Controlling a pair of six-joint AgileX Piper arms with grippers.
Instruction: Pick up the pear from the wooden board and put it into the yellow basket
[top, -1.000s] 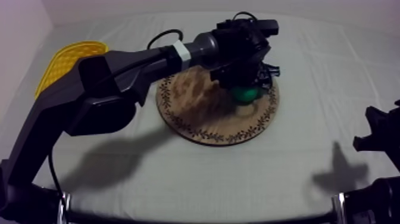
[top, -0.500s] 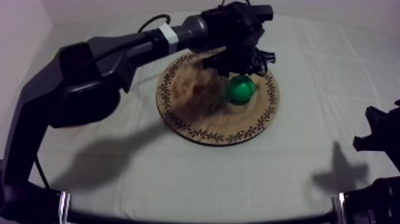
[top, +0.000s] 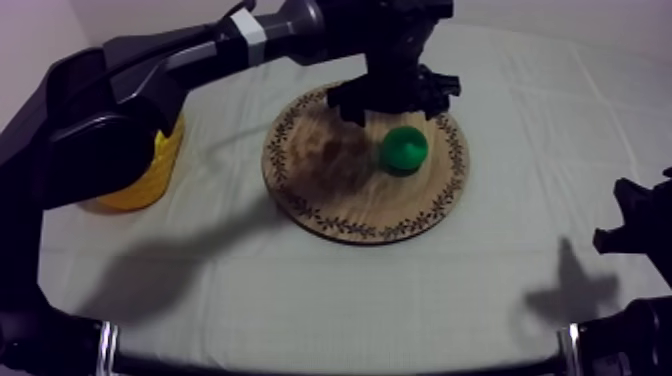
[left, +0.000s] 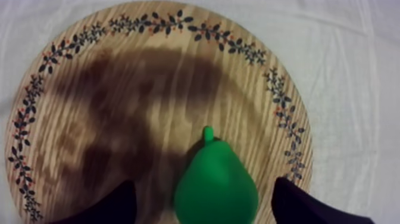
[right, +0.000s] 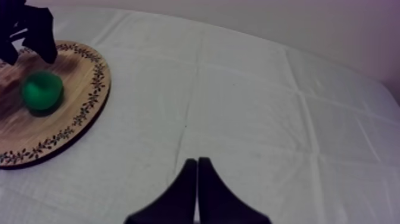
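The round wooden board (top: 340, 205) lies about the middle of the table (top: 300, 300), a little nearer to its far edge. The pear (top: 404, 148) lies on the board, right of the board's centre. The left gripper (top: 393, 104) hangs over the board's far rim, just behind the pear, with one finger at each side of it. The basket (top: 150, 178) stands near the table's left edge, well apart from the board. The right gripper (right: 197, 189) is low near the table's right edge, far from the board.

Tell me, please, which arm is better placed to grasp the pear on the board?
Left. The left gripper hangs open above the pear on the wooden board, a finger at each side; the right gripper lies shut over the cloth.
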